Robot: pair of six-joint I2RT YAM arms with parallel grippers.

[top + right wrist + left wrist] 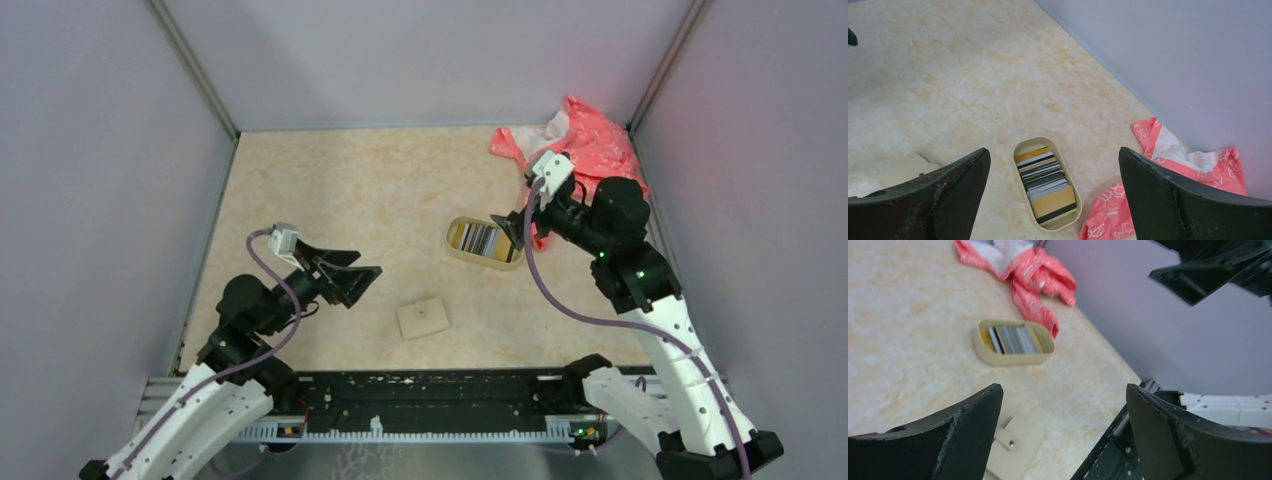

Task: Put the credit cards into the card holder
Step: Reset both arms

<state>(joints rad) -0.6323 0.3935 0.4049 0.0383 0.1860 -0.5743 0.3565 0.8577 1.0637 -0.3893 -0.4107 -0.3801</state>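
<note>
The credit cards stand in a row inside an oval tan dish right of centre; they also show in the right wrist view and the left wrist view. The card holder, a flat beige wallet with a dark snap dot, lies closed near the front edge and shows partly in the left wrist view. My right gripper is open and empty, hovering at the dish's right end. My left gripper is open and empty, above the table left of the holder.
A crumpled pink and white bag lies at the back right corner, beside the dish. Grey walls close the table on three sides. A black rail runs along the front edge between the arm bases.
</note>
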